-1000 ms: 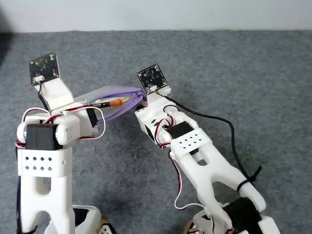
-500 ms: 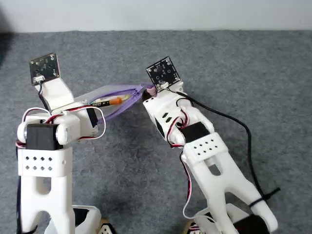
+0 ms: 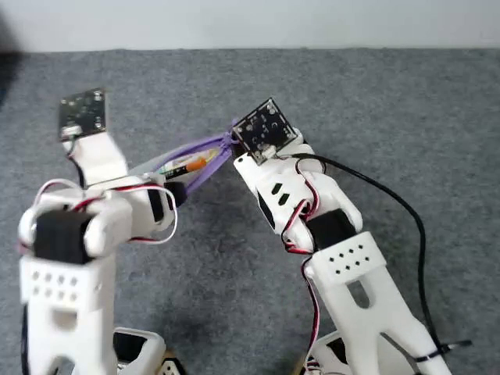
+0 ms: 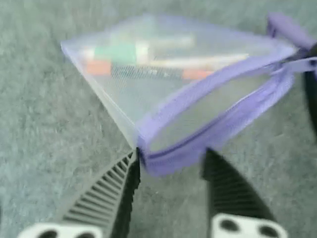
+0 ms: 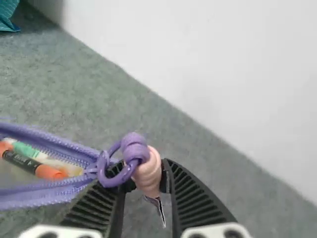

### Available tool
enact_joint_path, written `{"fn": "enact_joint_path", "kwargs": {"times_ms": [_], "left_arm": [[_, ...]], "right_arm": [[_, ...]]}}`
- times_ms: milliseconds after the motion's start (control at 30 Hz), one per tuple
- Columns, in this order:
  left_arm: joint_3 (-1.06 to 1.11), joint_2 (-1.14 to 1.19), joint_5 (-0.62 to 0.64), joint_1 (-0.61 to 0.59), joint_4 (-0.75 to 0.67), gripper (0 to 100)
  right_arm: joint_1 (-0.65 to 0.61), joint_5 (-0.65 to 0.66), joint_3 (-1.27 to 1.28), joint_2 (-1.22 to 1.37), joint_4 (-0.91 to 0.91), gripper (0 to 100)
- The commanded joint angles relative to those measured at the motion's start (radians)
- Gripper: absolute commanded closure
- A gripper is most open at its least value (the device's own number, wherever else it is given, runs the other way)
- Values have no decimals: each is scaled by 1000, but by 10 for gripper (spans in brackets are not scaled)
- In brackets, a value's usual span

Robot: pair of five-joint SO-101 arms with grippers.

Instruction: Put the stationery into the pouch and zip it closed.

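Left gripper [image 4: 171,158]: near-left of the scene, fingers [image 4: 121,191] set astride the near-left end of the pouch [image 4: 148,84] and open with a wide gap, so not grasping the pouch.

Pouch: clear mesh with purple zip edging, stretched slantwise from the left gripper toward the far right over the grey worktop [image 3: 391,117]. Cannot tell whether its underside touches the worktop.

Stationery [image 4: 148,59]: pens with orange and green parts, lying lengthwise inside the pouch.

Zip: the two purple edges stand apart along the pouch and meet at its far-right end.

Right gripper [image 5: 143,173]: at that far-right end, fingers clenched on the pink zip pull [image 5: 148,161], which hangs from a purple ring.

White wall [image 3: 250,23] at the far edge.
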Motion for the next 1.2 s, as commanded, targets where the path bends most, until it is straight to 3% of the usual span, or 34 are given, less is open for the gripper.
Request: {"fn": "enact_joint_path", "kwargs": {"times_ms": [0, 267, 367, 500, 700, 1033, 1167], "left_arm": [[-108, -97, 8, 11, 17, 677], [-160, -253, 2, 12, 20, 666], [-139, -299, -63, 34, 20, 671], [-36, -381, -147, 104, 20, 755], [171, -466, -215, 114, 17, 863], [406, -479, -215, 104, -61, 915], [467, -476, -215, -17, -163, 924]], "right_arm": [[8, 41, -12, -65, -15, 991], [-19, -15, -146, -56, -18, 991], [-42, -25, -207, -30, 21, 991], [-77, -26, -273, 13, 50, 991], [-145, -26, -325, 31, 65, 991], [-148, -71, -459, -13, 455, 991], [-147, -72, -546, -18, 618, 991]]}}
